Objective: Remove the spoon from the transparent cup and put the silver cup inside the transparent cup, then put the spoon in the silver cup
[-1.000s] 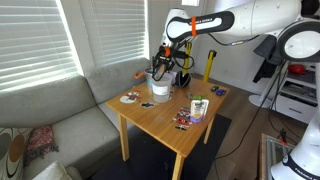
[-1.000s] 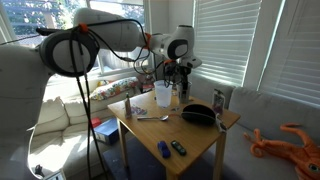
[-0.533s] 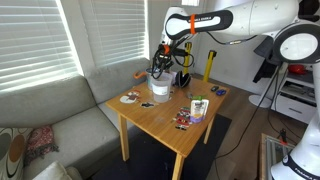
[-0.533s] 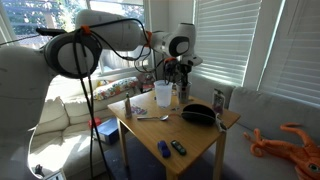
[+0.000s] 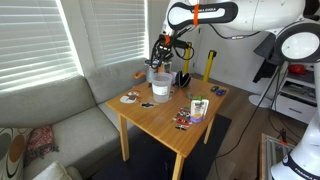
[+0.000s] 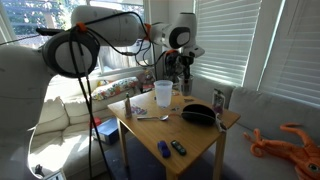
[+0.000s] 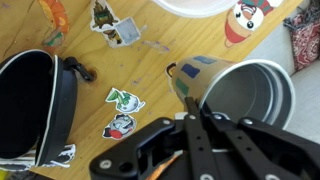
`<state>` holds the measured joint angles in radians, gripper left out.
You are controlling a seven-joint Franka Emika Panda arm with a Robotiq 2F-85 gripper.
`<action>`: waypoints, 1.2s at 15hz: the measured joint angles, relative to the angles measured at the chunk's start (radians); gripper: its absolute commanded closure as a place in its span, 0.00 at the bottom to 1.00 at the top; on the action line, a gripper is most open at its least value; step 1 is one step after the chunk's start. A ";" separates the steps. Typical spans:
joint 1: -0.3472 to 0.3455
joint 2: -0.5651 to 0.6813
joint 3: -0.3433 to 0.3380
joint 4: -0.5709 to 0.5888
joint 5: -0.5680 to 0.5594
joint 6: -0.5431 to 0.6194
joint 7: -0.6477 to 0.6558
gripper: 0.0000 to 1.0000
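In the wrist view my gripper (image 7: 196, 112) is shut on the near rim of the silver cup (image 7: 250, 95), whose grey inside faces the camera. The transparent cup (image 5: 160, 87) (image 6: 163, 94) stands upright on the wooden table, and only its white rim (image 7: 195, 5) shows in the wrist view. In both exterior views the gripper (image 5: 159, 58) (image 6: 183, 72) hangs a little above the table, close beside the transparent cup. A thin silvery utensil, apparently the spoon (image 6: 150, 117), lies flat on the table in front of the transparent cup.
A black case (image 7: 30, 100) (image 6: 198, 113) sits close beside the gripper. Stickers (image 7: 122, 110) dot the table top (image 5: 165, 125). A small container (image 5: 198, 108) stands near one corner. A sofa (image 5: 50, 120) borders the table, with blinds behind it.
The jaws have closed on the silver cup's rim. The gripper has since risen a little above where it was.
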<state>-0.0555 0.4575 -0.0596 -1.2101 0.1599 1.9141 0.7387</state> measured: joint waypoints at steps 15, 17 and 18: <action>0.006 -0.255 0.065 -0.132 0.067 -0.097 -0.108 0.99; 0.007 -0.261 0.069 -0.157 0.067 -0.126 -0.126 0.99; 0.007 -0.264 0.071 -0.169 0.067 -0.134 -0.133 0.99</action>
<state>-0.0489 0.1936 0.0109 -1.3795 0.2267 1.7802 0.6055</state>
